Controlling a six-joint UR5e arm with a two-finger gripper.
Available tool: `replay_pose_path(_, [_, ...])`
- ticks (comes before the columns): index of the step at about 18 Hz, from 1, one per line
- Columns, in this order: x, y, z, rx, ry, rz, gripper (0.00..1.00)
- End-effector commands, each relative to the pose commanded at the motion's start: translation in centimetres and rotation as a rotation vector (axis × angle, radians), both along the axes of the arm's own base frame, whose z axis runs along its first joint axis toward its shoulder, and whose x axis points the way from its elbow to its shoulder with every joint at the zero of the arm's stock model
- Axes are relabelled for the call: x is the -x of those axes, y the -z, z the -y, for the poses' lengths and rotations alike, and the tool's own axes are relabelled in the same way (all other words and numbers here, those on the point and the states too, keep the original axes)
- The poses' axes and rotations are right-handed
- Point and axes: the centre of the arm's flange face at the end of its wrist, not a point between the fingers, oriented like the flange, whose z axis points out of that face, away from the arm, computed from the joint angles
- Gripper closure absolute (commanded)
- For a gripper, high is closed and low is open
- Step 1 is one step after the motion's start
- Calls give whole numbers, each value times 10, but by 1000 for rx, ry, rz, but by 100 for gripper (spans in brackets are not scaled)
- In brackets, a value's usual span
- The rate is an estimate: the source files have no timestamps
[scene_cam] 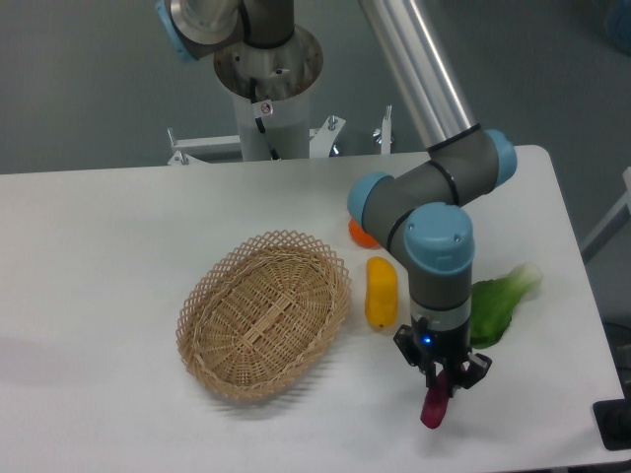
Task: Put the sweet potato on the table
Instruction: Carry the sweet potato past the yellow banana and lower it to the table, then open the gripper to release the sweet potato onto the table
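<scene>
The gripper [440, 386] grips the sweet potato [433, 408], its tip seemingly touching the table [99, 256].

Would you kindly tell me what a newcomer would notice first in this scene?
The gripper, near the table's front right edge, holds the magenta sweet potato hanging low over the white surface. Left of it lies an oval wicker basket beside a yellow vegetable. A leafy green vegetable lies right of the arm.
</scene>
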Motion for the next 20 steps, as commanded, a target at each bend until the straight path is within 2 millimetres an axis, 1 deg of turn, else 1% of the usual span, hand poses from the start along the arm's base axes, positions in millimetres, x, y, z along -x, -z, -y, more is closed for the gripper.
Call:
replay_pose_path(4, [-7,11,2,22,27,13,85])
replay_pose_path(10, [-8,11,5,32,58,8,84])
replay_pose_path(12, [-8,11,5,32,59,7,79])
replay_pose_path(13, [-8,10,4,31,58,6,66])
replay_pose_path(15, [-6,7,4,31,58,-1,8])
replay_pose_path(16, [-5,3,5,36,54,-12,0])
replay_pose_path(20, [-1,-11,6,30,45,-34,0])
